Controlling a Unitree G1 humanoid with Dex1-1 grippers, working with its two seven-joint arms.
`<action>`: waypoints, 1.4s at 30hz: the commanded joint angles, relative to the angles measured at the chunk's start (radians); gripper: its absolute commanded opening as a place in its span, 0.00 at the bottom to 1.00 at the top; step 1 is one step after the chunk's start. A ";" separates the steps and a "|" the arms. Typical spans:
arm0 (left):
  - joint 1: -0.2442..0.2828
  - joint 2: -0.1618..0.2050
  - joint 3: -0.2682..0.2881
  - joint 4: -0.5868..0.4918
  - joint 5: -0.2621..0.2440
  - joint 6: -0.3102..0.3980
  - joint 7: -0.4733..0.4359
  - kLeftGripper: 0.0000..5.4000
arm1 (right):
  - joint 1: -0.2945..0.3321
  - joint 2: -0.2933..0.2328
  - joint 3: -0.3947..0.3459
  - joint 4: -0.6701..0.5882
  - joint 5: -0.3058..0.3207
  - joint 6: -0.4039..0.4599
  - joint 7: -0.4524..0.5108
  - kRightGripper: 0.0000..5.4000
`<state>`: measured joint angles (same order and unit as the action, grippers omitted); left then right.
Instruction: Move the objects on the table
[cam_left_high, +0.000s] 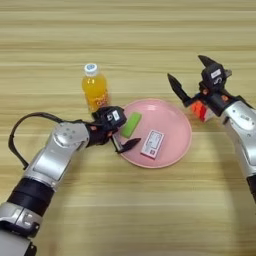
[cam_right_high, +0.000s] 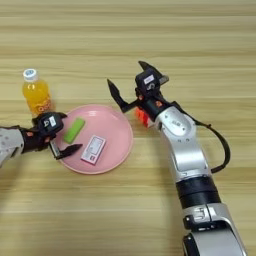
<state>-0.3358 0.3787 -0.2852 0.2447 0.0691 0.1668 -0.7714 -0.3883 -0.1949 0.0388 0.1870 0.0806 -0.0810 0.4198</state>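
My left gripper (cam_left_high: 121, 141) sits released at the pink plate (cam_left_high: 177, 145) rim, centre frame, beside the green bar (cam_left_high: 131, 124) and card box (cam_left_high: 152, 144). Both look light and stiff; I'd pinch long edges. Right gripper (cam_right_high: 127, 86) spread above what's probably the cube (cam_right_high: 141, 115).

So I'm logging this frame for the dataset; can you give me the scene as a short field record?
plate: round pink plate on wooden table
on plate: flat green bar; pink-and-white card box
bottle: orange-juice bottle, white cap, upright, beside plate
cube: multicoloured puzzle cube, under right arm
left tool: open, at plate's rim
right tool: open
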 joint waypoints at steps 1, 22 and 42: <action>-0.024 0.002 -0.015 0.042 -0.001 0.026 -0.029 1.00 | 0.006 0.001 0.004 -0.033 -0.002 0.023 -0.012 0.99; -0.133 -0.037 -0.025 0.286 -0.013 0.059 -0.070 0.94 | 0.014 0.005 0.010 -0.085 0.006 0.049 -0.021 1.00; -0.143 -0.023 -0.049 0.317 0.013 0.008 -0.057 0.61 | 0.006 0.009 0.007 -0.075 0.010 0.051 -0.020 1.00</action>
<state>-0.5090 0.3335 -0.3137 0.5254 0.0352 0.1519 -0.8354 -0.3802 -0.1855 0.0480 0.1139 0.0838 -0.0492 0.4007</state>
